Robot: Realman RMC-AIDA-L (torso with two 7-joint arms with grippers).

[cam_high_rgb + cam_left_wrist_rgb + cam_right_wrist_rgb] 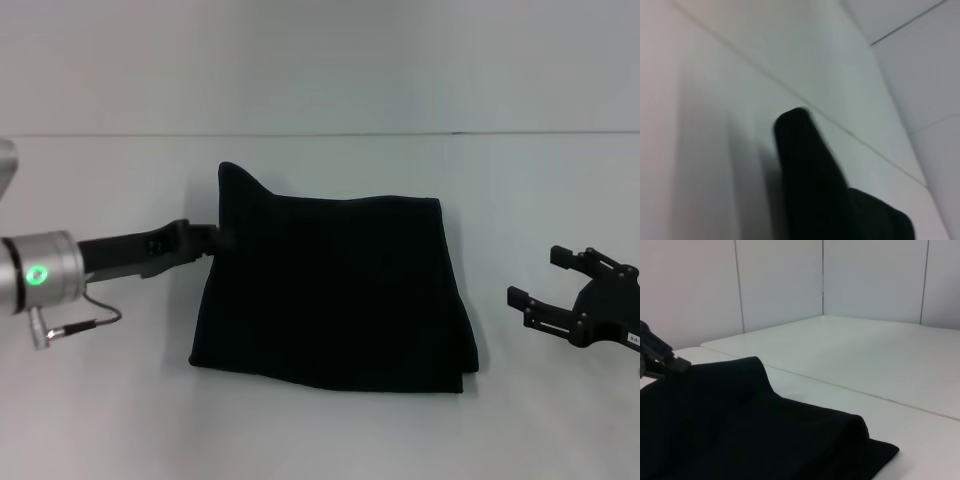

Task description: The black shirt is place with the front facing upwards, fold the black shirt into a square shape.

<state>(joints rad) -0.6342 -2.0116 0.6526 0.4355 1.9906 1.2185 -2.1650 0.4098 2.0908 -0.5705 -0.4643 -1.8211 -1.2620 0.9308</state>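
The black shirt [335, 290] lies folded into a rough square in the middle of the white table, no print showing. Its far left corner [232, 175] stands up in a peak. My left gripper [215, 238] reaches in from the left and is shut on the shirt's left edge just below that peak. The right wrist view shows the left gripper [667, 362] at the raised cloth [740, 415]. The left wrist view shows only the black cloth peak [805, 165]. My right gripper [541, 277] is open and empty, to the right of the shirt and apart from it.
The white table [100, 420] spreads on all sides of the shirt. A seam in the table [400, 133] runs across behind it. A thin cable [85, 320] hangs from my left wrist.
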